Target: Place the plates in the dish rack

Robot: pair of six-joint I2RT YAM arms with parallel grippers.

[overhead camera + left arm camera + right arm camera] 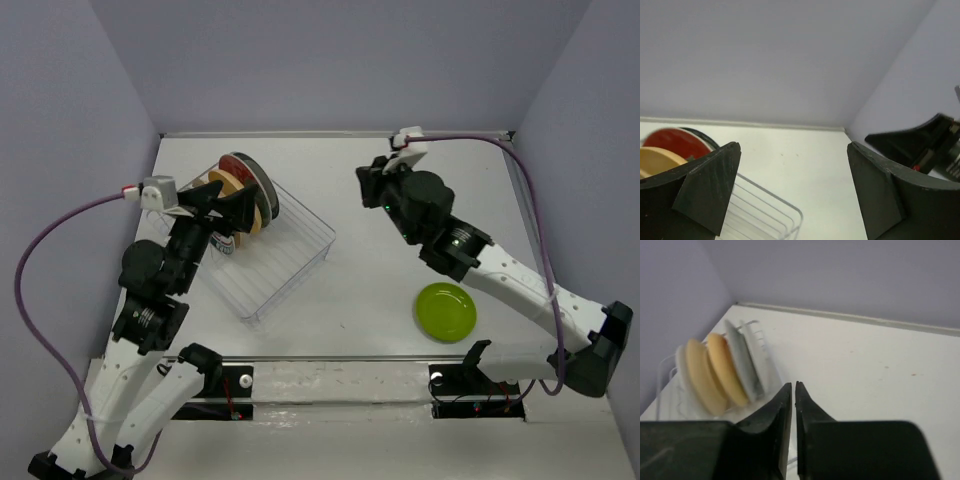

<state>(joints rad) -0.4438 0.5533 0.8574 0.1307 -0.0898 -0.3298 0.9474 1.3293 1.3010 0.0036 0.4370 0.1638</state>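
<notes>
Top external view: the lime plate awaits loading.
My left claw (228, 205) hangs wide open and empty over the dish rack (288, 268), by the standing plates (250, 190). My right claw (375, 185), pinched shut on nothing, should open wide, then take the rim of the lime green plate (446, 311), near right on the worktop (360, 300).

The dish rack (290, 262) is a rectangular, open-topped basket of thin clear wire. It sits diagonally on the desk, with its far end directly below the left gripper (225, 200). Several plates (250, 188) stand on edge in that far end, packed side by side just beside the gripper. They include a red plate (675, 141), a beige plate (697, 377), an orange-yellow plate (725, 370) and a dark-rimmed plate (258, 172). The exact count cannot be determined. A lime green plate (446, 311) lies flat on the desk, well apart from the rack and on the near side of the right gripper (372, 185).
</notes>
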